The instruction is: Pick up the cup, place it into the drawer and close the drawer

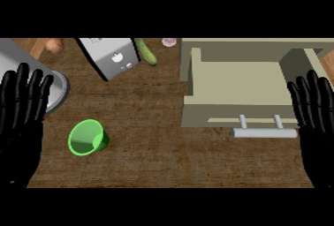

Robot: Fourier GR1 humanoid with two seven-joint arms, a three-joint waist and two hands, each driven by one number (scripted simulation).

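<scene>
Left hand (pixel 23 119), right hand (pixel 314 114) resting, fingers straight, holding nothing
Risk: cup (pixel 87 137) looking tipped, possibly rolling away if nudged

Green cup (pixel 87 137), beige drawer (pixel 235 90), brown woodgrain counter (pixel 169 154), black hands.

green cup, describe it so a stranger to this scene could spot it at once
Find the brown wooden counter with the open beige drawer on its right. Left of the drawer, near the robot's left hand, sits the bright green cup. It is the only round, hollow green thing; the green cucumber is long.
</scene>
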